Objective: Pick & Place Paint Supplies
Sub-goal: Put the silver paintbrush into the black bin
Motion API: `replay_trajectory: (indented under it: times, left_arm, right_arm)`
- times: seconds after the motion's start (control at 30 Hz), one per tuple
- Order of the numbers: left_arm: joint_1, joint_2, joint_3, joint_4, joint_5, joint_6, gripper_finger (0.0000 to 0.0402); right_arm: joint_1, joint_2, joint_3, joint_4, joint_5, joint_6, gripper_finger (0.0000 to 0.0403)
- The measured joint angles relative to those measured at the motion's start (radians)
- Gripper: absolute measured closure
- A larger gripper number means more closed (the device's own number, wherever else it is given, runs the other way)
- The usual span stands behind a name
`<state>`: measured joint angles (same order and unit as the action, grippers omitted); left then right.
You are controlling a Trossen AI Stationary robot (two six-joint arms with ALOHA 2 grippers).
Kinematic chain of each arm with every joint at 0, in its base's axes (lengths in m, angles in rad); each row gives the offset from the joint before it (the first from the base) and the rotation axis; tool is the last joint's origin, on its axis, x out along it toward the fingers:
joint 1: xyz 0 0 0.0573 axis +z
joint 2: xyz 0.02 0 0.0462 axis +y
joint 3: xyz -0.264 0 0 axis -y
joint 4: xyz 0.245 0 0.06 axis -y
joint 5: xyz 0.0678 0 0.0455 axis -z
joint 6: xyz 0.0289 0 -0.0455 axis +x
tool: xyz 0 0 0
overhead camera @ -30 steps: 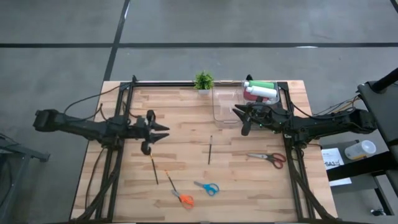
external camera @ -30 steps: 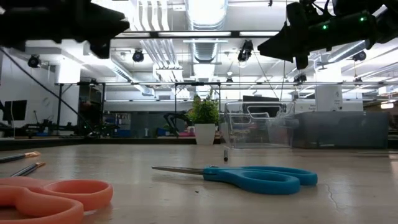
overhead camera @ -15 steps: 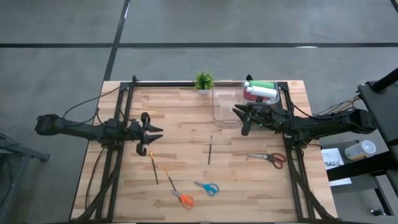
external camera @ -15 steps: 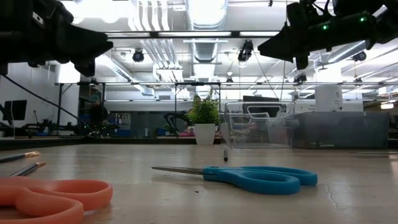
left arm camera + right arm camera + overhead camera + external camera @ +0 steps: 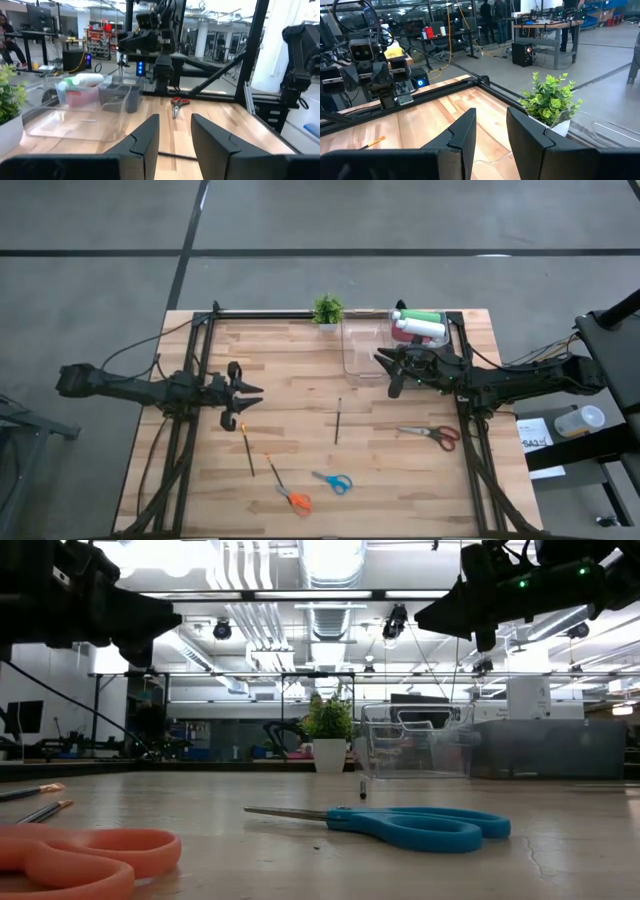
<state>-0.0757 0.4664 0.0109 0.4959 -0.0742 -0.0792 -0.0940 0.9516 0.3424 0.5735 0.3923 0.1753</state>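
Observation:
Three thin brushes lie flat on the wooden table: one in the middle [image 5: 337,420] and two nearer the front left [image 5: 247,448] [image 5: 272,471]. Squeeze bottles, green, white and pink-red [image 5: 418,325], lie in the clear container [image 5: 364,352] at the far right; they also show in the left wrist view [image 5: 80,86]. My left gripper [image 5: 248,393] hovers open, level, over the table's left part, with nothing between its fingers [image 5: 175,135]. My right gripper [image 5: 386,368] hangs open and empty beside the container's near side [image 5: 490,132].
A small potted plant [image 5: 327,310] stands at the far edge beside the container. Red scissors [image 5: 434,435] lie right of centre; blue scissors [image 5: 333,482] and orange scissors [image 5: 294,499] lie near the front. Black frame rails [image 5: 200,360] run along both sides.
My left gripper has drawn back toward the table's left edge and sunk lower, still level and open, then kept still. The brushes and bottles have not moved.

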Motion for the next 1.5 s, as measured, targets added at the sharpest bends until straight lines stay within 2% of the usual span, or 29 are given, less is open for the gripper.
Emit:
replay_trajectory:
  times: [0.23,1.07,1.27,1.43,1.5]
  left_arm:
    - [0.000,0.000,-0.001,-0.105,0.000,0.000,0.0280]
    - [0.000,0.000,-0.001,-0.116,0.000,0.000,0.0280]
    - [0.000,0.000,-0.001,-0.207,0.000,0.000,0.0280]
    - [0.000,0.000,-0.001,-0.337,0.000,0.000,0.0280]
    - [0.000,0.000,-0.001,-0.390,0.000,0.000,0.0280]
  right_arm:
    - [0.000,0.000,0.000,0.000,0.000,0.000,0.0296]
    - [0.000,0.000,0.000,0.001,0.000,0.008,0.0296]
    - [0.000,0.000,0.000,0.008,0.000,0.193,0.0296]
    - [-0.004,0.000,0.000,0.004,0.018,0.134,0.0296]
    - [-0.002,0.000,0.000,-0.001,0.012,0.171,0.0296]
